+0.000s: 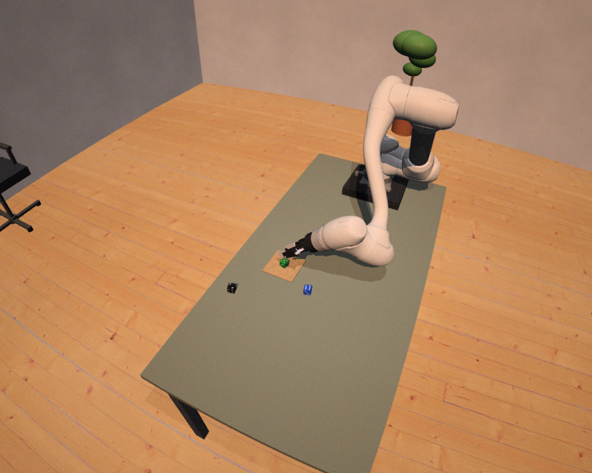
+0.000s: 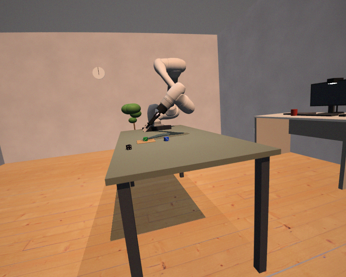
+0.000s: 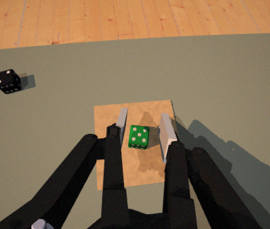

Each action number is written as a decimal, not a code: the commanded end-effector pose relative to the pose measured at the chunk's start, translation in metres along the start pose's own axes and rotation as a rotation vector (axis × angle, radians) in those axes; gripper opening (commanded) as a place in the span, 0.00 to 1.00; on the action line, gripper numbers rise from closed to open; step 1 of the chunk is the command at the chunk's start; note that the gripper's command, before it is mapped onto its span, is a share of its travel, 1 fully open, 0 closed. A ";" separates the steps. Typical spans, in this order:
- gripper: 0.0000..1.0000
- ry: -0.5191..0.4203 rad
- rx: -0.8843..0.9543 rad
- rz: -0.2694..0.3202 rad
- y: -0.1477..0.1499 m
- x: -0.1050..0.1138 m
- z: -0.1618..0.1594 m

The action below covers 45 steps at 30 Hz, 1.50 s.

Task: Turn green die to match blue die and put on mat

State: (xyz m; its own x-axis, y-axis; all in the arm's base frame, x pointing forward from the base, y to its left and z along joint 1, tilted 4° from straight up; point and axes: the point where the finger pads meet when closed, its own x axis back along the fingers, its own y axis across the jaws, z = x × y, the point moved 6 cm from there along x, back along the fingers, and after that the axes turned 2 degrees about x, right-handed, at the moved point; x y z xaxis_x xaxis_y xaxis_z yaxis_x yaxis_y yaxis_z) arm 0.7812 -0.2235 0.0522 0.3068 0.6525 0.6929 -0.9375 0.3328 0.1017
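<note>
The green die (image 3: 139,136) sits flat on the tan mat, with five dots on top. It also shows in the top view (image 1: 283,262) and in the exterior view (image 2: 145,138). My gripper (image 3: 143,120) is tilted low over the mat, partly open, with one finger on each side of the die and a gap on both sides. It holds nothing. In the exterior view the gripper (image 2: 145,128) is above and behind the die. The blue die (image 1: 307,289) lies on the table just off the mat; I cannot read its top number.
A black die (image 3: 8,81) lies on the table to the left of the mat, also in the top view (image 1: 231,287). The arm's base (image 1: 375,185) stands at the far end of the table. The table edge runs beyond the mat.
</note>
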 end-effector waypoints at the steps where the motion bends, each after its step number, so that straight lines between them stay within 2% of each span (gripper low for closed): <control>1: 0.35 0.000 0.000 0.000 0.000 0.000 0.000; 13: 0.35 0.000 0.000 0.000 0.000 -0.006 -0.006; 45: 0.35 0.000 0.000 0.000 -0.001 -0.042 -0.042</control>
State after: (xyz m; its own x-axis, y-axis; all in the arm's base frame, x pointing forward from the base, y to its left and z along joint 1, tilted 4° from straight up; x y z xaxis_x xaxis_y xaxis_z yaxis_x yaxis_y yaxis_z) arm 0.7766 -0.2228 -0.0065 0.3068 0.6525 0.6929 -0.9375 0.3328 0.1017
